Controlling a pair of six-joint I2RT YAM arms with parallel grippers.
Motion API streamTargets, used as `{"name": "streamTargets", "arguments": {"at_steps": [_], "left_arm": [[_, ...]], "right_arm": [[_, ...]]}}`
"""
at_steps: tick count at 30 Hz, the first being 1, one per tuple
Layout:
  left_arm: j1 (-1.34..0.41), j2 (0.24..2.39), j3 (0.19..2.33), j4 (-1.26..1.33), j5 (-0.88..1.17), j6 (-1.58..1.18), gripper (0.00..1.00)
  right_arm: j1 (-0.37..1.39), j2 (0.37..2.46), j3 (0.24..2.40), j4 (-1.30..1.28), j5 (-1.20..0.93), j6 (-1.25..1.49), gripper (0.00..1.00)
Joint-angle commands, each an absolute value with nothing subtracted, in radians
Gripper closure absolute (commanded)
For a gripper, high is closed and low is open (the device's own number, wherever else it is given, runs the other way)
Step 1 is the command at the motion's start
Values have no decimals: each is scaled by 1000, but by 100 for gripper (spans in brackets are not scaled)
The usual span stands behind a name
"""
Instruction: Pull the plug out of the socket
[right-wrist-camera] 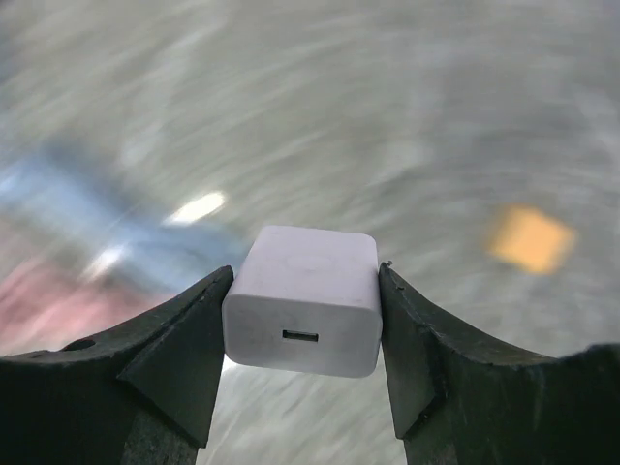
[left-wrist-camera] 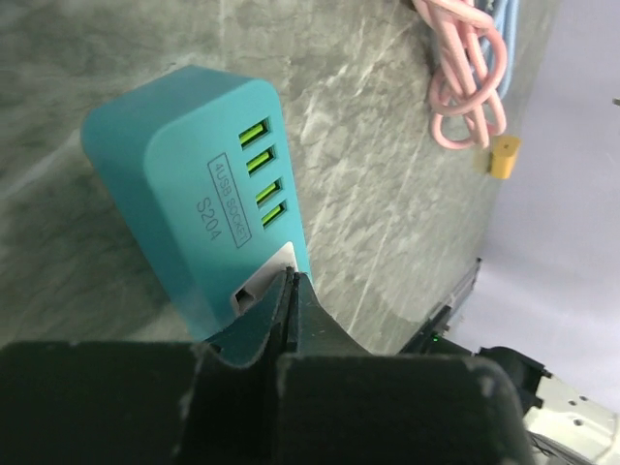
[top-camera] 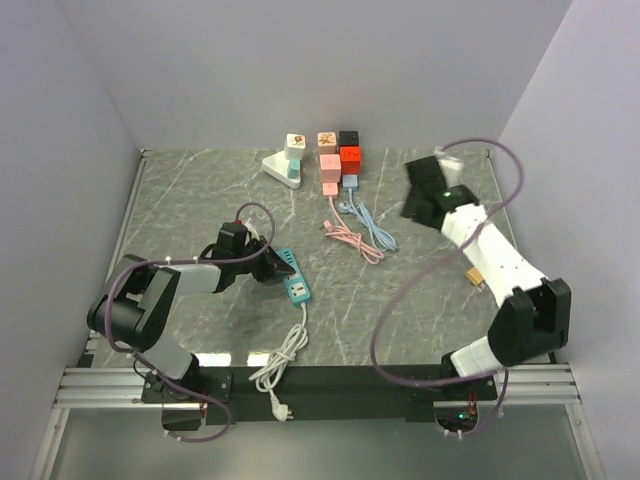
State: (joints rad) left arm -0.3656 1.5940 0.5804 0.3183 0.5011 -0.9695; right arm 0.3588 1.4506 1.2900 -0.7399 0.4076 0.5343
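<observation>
The teal socket strip (top-camera: 291, 273) lies on the marble table left of centre; the left wrist view shows its four green USB ports (left-wrist-camera: 203, 194). My left gripper (top-camera: 268, 262) is shut, its closed tips (left-wrist-camera: 289, 277) resting on the strip's white socket face. My right gripper (top-camera: 422, 195) is up at the right back and shut on a white plug (right-wrist-camera: 304, 295), a cube with a USB port, held clear above the table. The plug is apart from the strip.
The strip's white cord (top-camera: 286, 348) runs to the near edge. Pink (top-camera: 350, 238) and blue (top-camera: 376, 229) cables lie mid-table. Coloured adapters (top-camera: 337, 160) and a white base (top-camera: 283, 166) stand at the back. A small yellow block (top-camera: 474, 275) lies at the right.
</observation>
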Motion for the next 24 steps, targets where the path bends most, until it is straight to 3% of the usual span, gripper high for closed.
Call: {"name": "streamTargets", "arguments": {"at_steps": [1, 5, 13, 20, 22, 23, 24], "left_arm": [[-365, 1566, 577, 124, 371, -882, 99], [-364, 1568, 623, 84, 386, -864, 99], [-365, 1393, 690, -40, 379, -842, 99], [-370, 1344, 801, -159, 365, -821, 99], [-379, 1348, 822, -210, 325, -815, 90], [-390, 1350, 842, -222, 316, -807, 86], [-394, 1353, 850, -238, 304, -805, 71]], "right_arm": [[194, 1518, 1270, -795, 630, 589, 100], [8, 1646, 1362, -819, 643, 639, 100], [-95, 1859, 1497, -887, 721, 749, 98], [-98, 1934, 1454, -868, 675, 752, 84], [-98, 1939, 1445, -861, 638, 752, 80], [-97, 1939, 1445, -865, 637, 756, 69], [-97, 1934, 1443, -865, 614, 756, 59]]}}
